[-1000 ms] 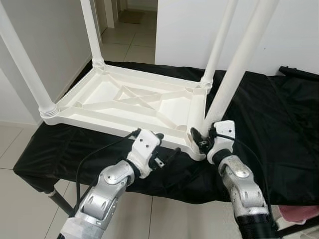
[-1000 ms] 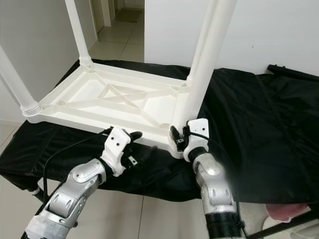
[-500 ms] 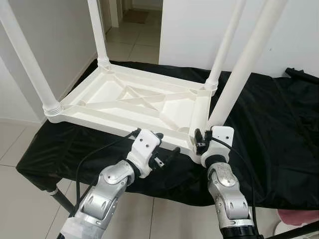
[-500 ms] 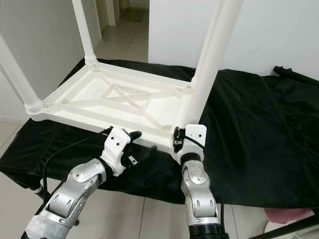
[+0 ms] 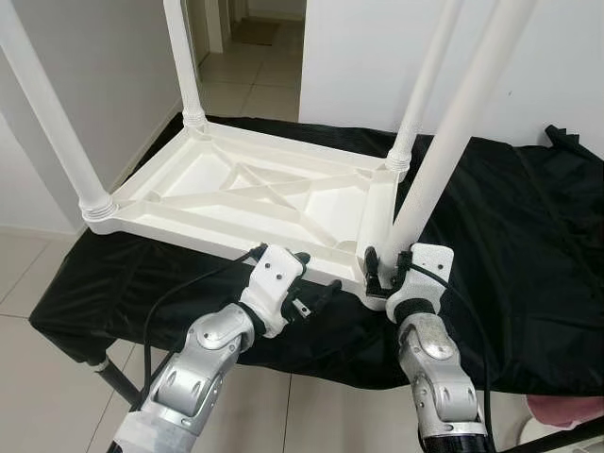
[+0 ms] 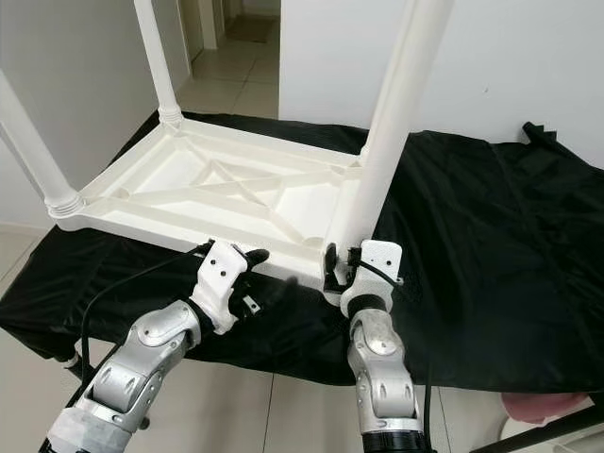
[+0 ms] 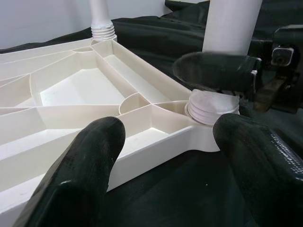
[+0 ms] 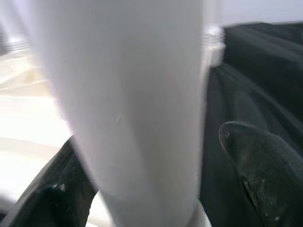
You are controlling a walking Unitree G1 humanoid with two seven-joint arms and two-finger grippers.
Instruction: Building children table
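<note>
The inverted children's table [image 5: 245, 189] exposes its sockets; the right end effector [image 5: 390, 269] is open around leg 4 [image 5: 444, 142] near its base for seating, while the left end effector [image 5: 316, 294] waits released.

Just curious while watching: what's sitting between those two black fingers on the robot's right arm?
The lower end of a white plastic table leg, just above its ribbed socket, stands between the right gripper's fingers. The right wrist view shows it best.

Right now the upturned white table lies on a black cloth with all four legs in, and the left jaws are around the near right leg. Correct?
Not quite. It is the right gripper at the near right leg, as the left eye view shows. The left gripper hovers open beside the table edge. The rest holds.
</note>
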